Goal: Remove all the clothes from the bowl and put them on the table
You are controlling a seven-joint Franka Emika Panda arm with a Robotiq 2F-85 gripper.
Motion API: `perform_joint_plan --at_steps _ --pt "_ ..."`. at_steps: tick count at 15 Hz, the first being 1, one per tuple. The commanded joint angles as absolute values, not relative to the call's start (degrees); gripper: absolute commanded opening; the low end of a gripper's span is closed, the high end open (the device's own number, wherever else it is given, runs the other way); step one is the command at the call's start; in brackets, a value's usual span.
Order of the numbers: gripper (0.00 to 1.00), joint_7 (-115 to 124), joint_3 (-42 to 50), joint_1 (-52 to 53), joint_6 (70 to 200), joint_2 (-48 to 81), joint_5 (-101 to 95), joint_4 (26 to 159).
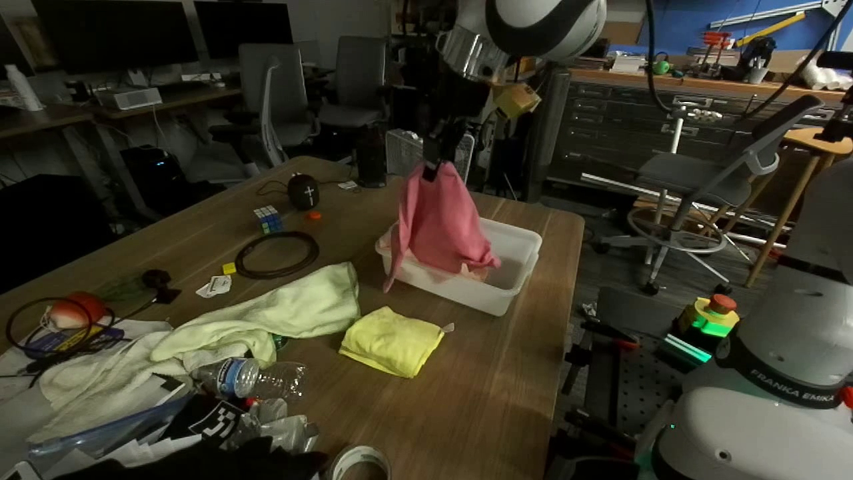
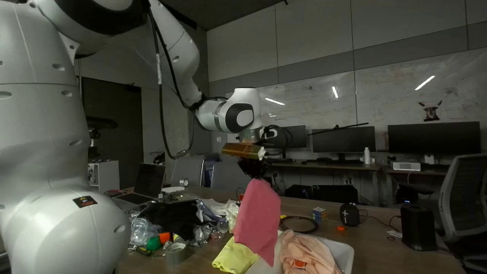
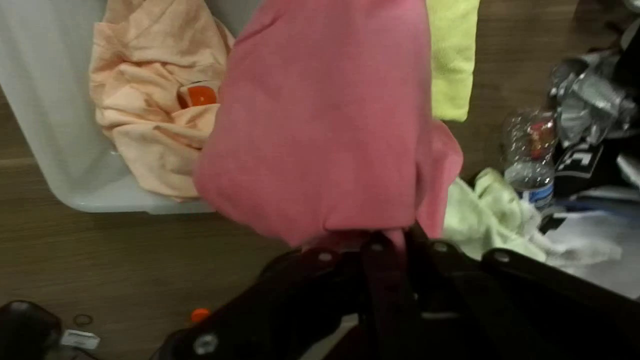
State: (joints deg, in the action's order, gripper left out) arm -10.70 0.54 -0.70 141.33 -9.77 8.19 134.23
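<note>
My gripper (image 1: 434, 168) is shut on the top of a pink cloth (image 1: 440, 223), which hangs down over the white plastic bin (image 1: 523, 243). In an exterior view the gripper (image 2: 257, 176) holds the pink cloth (image 2: 258, 219) above the bin's rim (image 2: 345, 251). A peach cloth (image 3: 155, 110) with an orange-red patch lies crumpled in the bin; it also shows in an exterior view (image 2: 308, 253). In the wrist view the pink cloth (image 3: 330, 130) hides part of the bin. A folded yellow cloth (image 1: 393, 341) lies on the table (image 1: 486, 380) beside the bin.
A pale green towel (image 1: 293, 310), a plastic bottle (image 1: 256, 379) and mixed clutter cover one side of the table. A cable coil (image 1: 276, 255), a puzzle cube (image 1: 268, 219), a round dark speaker (image 1: 303, 192) and a tape roll (image 1: 360, 463) also stand on it.
</note>
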Motion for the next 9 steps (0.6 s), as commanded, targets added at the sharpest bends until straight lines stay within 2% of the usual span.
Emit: perform_joint_plan --at_steps 1,9 --pt "0.1 -10.05 -3.14 2.78 144.33 -11.11 2.47 138.3" --pt "0.1 -11.43 -9.18 9.87 144.66 -10.54 -2.41 141.72"
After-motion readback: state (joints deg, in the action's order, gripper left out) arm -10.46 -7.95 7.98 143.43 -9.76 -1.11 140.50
